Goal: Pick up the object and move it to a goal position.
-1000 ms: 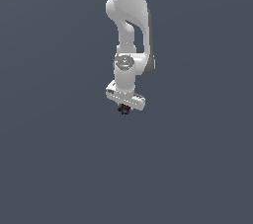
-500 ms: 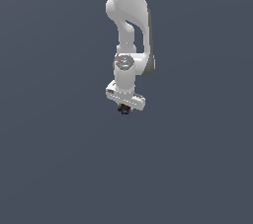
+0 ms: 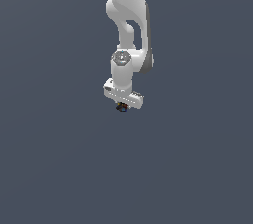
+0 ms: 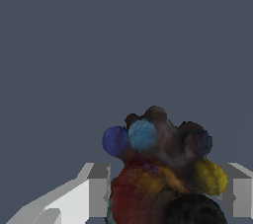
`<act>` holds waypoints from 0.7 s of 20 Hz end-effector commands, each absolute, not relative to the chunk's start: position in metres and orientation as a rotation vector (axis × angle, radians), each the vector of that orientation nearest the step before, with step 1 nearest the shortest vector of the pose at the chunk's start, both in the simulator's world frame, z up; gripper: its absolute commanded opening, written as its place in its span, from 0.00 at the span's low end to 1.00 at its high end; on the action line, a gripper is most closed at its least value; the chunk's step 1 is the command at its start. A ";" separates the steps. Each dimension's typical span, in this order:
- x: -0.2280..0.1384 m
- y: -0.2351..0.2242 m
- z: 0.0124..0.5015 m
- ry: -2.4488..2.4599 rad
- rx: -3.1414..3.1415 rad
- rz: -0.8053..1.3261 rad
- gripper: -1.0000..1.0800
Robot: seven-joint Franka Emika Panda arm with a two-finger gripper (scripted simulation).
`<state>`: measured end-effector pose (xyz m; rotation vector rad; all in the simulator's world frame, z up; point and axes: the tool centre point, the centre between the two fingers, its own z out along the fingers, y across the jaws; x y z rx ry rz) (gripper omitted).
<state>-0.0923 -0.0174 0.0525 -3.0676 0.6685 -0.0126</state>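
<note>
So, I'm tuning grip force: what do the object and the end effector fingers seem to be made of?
The object looks matte and lumpy, with blurred red, blue, yellow and dark patches; perhaps soft plush or painted plastic, the render leaves it open. The end effector fingers look like smooth, hard white and grey plastic or metal: flat faces, sharp edges, no shine.

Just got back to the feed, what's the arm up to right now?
The white Panda arm has its gripper pointing down, with the object, a small dark lump with blue, red and yellow patches, sitting between the jaws. In the wrist view the lump fills the gap between the two fingers, so it looks gripped. The plain grey background shows no goal marker, so how near the goal it is cannot be told.
</note>
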 end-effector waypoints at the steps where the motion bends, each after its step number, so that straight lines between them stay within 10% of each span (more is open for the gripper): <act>1: -0.092 -0.025 0.065 0.669 -3.067 -0.015 0.00; 14: -0.095 -0.090 0.176 0.669 -3.067 -0.008 0.00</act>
